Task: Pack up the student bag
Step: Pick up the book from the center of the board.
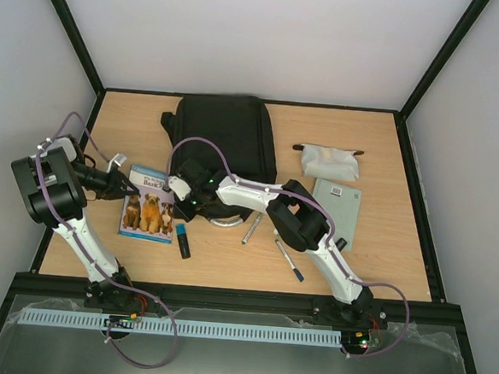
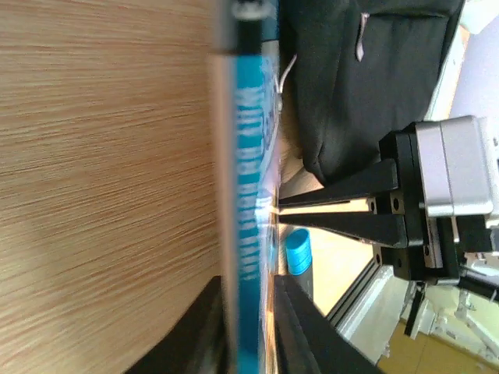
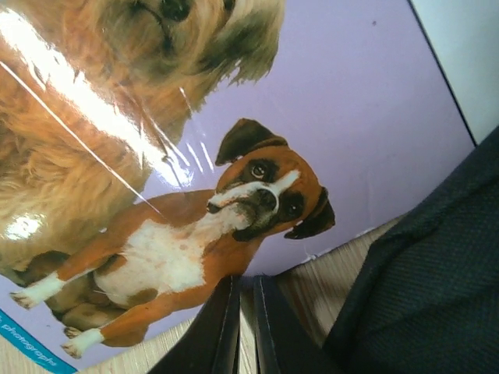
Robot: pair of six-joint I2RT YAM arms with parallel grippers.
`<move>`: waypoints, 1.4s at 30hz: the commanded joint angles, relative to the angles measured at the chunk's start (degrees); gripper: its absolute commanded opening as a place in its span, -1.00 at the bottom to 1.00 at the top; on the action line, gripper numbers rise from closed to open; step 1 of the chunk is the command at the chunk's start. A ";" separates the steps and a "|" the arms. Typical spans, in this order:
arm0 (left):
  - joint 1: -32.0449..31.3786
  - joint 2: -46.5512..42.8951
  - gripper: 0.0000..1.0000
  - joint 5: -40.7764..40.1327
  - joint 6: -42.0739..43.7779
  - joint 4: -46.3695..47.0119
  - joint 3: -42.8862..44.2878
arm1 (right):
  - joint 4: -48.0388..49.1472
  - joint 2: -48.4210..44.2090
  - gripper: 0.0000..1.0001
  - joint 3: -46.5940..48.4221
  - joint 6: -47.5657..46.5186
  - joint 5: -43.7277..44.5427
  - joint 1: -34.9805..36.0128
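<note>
The student bag (image 1: 227, 134), a large black backpack, lies at the back middle of the table. It also shows in the left wrist view (image 2: 359, 101) and the right wrist view (image 3: 437, 288). A dog book (image 1: 148, 204) lies tilted, its left edge held up, in front of its left corner. My left gripper (image 1: 123, 188) is shut on the book's left edge, with the teal spine (image 2: 249, 195) between its fingers (image 2: 248, 279). My right gripper (image 1: 175, 199) is shut, its tips (image 3: 246, 280) at the book's right edge beside the bag, with nothing seen between them. The book cover (image 3: 195, 195) fills that view.
A blue-capped marker (image 1: 182, 240) lies by the book's front right corner. Two pens (image 1: 253, 227) (image 1: 289, 258) lie in the middle. A grey notebook (image 1: 336, 212) and a whitish pouch (image 1: 330, 163) are at the right. The bag's curved silver handle (image 1: 226, 220) lies by the right arm.
</note>
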 commanded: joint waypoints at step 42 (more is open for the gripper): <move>-26.13 -20.93 -0.95 19.05 -56.83 58.04 14.57 | -18.37 -30.65 1.00 8.94 6.02 -8.12 -26.17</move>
